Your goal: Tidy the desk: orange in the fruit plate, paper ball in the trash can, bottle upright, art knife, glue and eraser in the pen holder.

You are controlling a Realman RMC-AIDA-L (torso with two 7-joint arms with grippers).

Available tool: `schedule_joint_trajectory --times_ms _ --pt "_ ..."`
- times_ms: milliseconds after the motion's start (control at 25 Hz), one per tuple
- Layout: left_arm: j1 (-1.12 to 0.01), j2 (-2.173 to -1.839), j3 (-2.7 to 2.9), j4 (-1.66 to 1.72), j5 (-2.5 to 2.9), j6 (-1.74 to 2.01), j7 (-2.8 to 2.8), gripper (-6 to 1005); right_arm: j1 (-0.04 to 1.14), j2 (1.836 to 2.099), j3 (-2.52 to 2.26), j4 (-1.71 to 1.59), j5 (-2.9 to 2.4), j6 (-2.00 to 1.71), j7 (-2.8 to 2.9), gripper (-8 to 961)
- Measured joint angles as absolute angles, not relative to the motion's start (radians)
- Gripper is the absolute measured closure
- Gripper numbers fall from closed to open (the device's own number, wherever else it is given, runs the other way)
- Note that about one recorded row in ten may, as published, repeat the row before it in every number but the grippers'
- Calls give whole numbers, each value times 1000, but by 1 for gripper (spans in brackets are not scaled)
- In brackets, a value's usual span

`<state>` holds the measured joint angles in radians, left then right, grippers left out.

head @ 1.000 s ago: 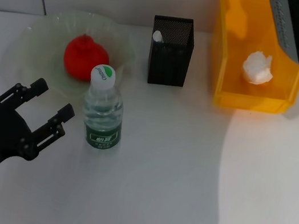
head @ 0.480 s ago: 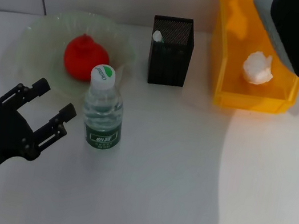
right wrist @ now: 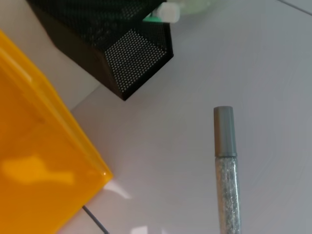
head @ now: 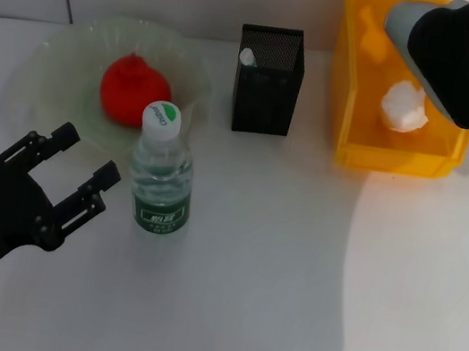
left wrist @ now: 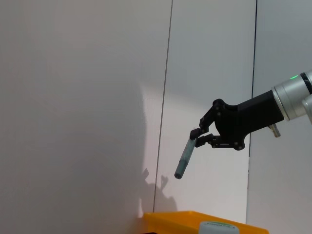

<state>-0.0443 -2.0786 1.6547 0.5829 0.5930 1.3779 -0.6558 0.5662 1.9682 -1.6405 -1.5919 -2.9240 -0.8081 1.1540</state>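
The white desk [head: 288, 285] has broad bare room across its front and right side; the task's things crowd its far half, close to the wall.

The left gripper [head: 68, 166] hovers low at the front left, its two fingers spread wide apart and holding nothing, just beside the bottle [head: 161, 172] without touching it. The bottle stands upright with its cap on, near the front edge of the fruit plate [head: 54, 62].

The right gripper [left wrist: 202, 136] is raised high above the trash can [head: 353, 96], near the wall, its fingers clamped on the upper end of a slim grey glitter glue pen [left wrist: 185, 158] that hangs tilted downward, capped end lowest.

The orange [head: 134, 90] lies in the fruit plate. The paper ball [head: 405, 107] sits inside the trash can. The pen holder [head: 267, 81] stands between the plate and the trash can, apart from both, with a white-tipped object [head: 247, 55] poking up in one corner.
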Motion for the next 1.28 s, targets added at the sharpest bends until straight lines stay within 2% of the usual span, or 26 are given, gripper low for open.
schedule_joint_trajectory --times_ms 640,1280 --pt "-44 -2079 1654 571 589 1377 -655 306 587 1979 -1688 -1370 -2924 -525 963 832" --pt "-48 -2079 1654 558 588 1383 -655 306 579 1978 -1729 -1292 -2922 -454 953 832"
